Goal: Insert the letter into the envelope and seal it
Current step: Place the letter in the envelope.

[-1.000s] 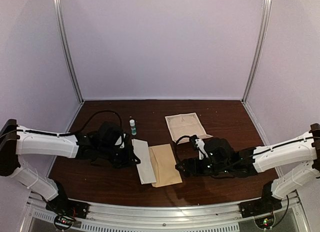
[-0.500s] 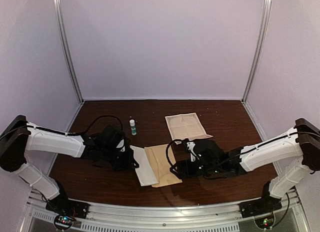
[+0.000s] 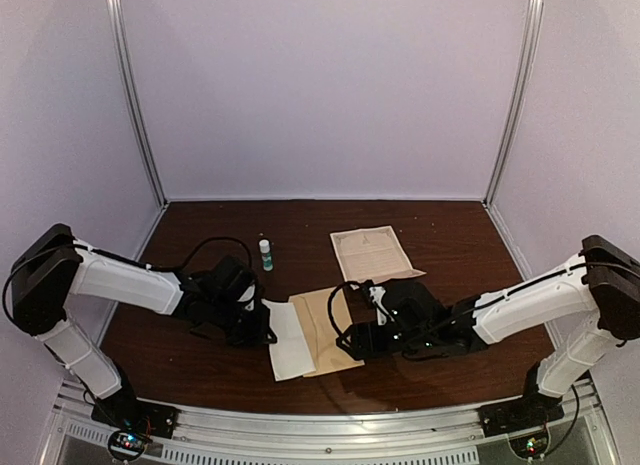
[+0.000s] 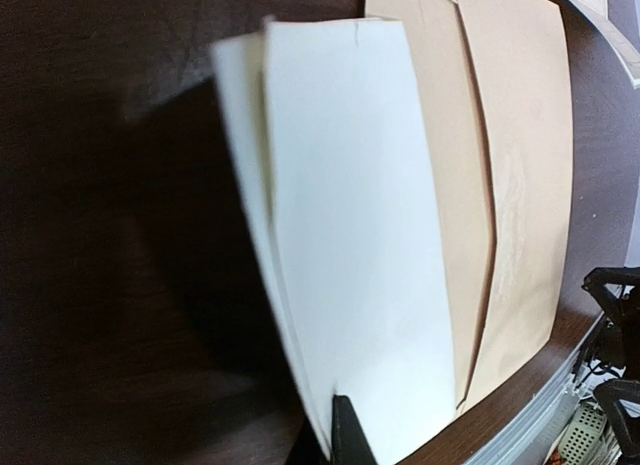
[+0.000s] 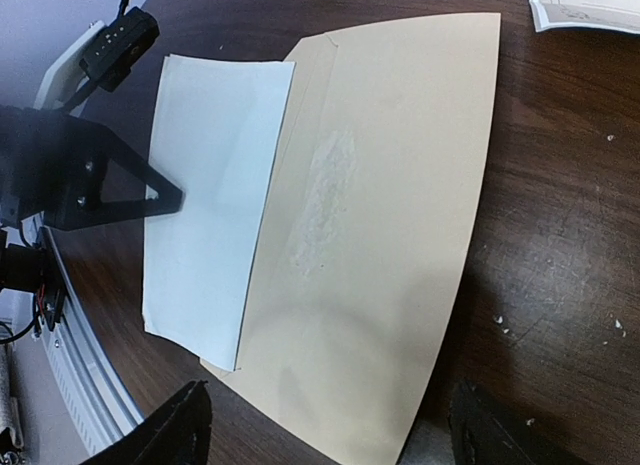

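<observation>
I am pinching a folded white sheet (image 4: 350, 235) in my left end effector (image 3: 262, 320), and its edge is overlapping the envelope (image 5: 390, 215) on the desk (image 3: 200, 235). My right end effector (image 5: 330, 430) is hovering with fingers spread above the envelope, and the bordered letter (image 3: 372, 253) is lying farther back.

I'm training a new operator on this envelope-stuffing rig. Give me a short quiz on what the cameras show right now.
1. True or false: the right gripper is clamped on the envelope.
2. What does the left gripper hold? A: the bottle. B: the folded white sheet. C: the envelope.
3. Where does the small bottle stand, relative to the envelope?

Key
1. False: its jaws are open above the envelope.
2. B: it is shut on the sheet, which overlaps the envelope's left edge.
3. Upright, behind the envelope and to the left, apart from it.
</observation>
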`<action>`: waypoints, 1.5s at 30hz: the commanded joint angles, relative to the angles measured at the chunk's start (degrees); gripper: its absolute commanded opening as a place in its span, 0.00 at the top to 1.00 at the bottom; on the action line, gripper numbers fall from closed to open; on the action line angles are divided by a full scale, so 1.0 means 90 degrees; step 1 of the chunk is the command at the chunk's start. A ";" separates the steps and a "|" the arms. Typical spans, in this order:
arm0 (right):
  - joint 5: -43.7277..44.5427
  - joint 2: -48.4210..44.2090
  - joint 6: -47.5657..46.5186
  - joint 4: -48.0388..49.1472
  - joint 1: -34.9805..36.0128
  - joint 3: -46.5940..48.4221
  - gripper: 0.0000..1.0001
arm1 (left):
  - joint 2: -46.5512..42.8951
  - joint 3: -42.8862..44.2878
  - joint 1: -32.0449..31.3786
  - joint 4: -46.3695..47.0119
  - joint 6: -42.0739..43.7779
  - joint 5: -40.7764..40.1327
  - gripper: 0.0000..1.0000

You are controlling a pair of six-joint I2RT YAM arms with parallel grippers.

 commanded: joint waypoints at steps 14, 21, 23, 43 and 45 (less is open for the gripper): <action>0.0001 0.0379 0.0061 0.0222 -0.0020 0.0190 0.18 | 0.0358 0.0410 0.0071 -0.0047 0.0499 0.0187 1.00; -0.0015 0.0454 0.0058 0.0220 -0.0020 0.0231 0.19 | 0.0400 0.0456 0.0132 -0.0047 0.0559 0.0205 1.00; -0.0028 0.0466 0.0065 0.0226 -0.0024 0.0231 0.19 | 0.0427 0.0485 0.0135 -0.0047 0.0578 0.0220 1.00; -0.0052 0.0714 0.0049 0.0242 -0.0022 0.0336 0.20 | 0.0763 0.0723 0.0154 -0.0046 0.0733 0.0299 1.00; -0.0063 0.0728 0.0046 0.0237 -0.0020 0.0346 0.20 | 0.0765 0.0743 0.0163 -0.0047 0.0740 0.0304 1.00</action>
